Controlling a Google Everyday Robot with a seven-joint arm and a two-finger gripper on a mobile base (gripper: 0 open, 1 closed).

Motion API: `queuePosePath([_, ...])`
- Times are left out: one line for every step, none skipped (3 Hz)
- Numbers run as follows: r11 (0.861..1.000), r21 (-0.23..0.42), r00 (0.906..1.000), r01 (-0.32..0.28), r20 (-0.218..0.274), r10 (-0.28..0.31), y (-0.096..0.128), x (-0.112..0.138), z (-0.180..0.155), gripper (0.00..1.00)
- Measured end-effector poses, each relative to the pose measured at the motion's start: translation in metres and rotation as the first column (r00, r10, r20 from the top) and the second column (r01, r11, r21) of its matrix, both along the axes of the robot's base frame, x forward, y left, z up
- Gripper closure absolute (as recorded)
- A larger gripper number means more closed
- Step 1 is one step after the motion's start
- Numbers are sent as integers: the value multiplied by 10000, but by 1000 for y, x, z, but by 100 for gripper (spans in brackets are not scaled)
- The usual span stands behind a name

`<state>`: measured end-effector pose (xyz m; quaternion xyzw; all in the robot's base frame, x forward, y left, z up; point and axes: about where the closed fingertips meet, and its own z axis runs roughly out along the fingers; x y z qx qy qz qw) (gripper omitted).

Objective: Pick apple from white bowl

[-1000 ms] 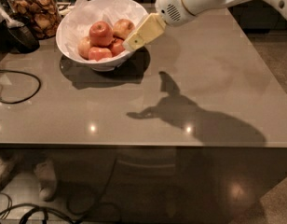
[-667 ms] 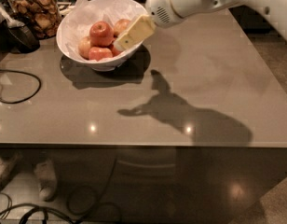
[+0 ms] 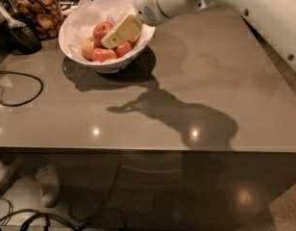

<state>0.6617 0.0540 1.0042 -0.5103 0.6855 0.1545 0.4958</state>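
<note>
Hovering over white bowl (image 3: pixel 71 44) at table's far-left, gripper (image 3: pixel 111 40) angles down; tip just beside apple (image 3: pixel 102 29), lower right, among other apples (image 3: pixel 104 55). Contact: cannot tell; gripper open.

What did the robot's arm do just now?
The gripper moved left, from the right rim of the white bowl to further in over the apples. No apple has been lifted. The bowl, the apples and the snack jar stayed put.
</note>
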Motion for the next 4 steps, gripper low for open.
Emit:
queuePosePath([9996, -70, 9996, -272, 114, 272, 15, 12, 3, 0])
queuePosePath([9995, -86, 9992, -313, 235, 315, 20, 24, 5, 0])
queuePosePath([9996, -85, 9993, -262, 251, 264, 23, 35, 1, 0])
queuePosePath([9998, -112, 9997, -178, 136, 179, 24, 42, -9, 1])
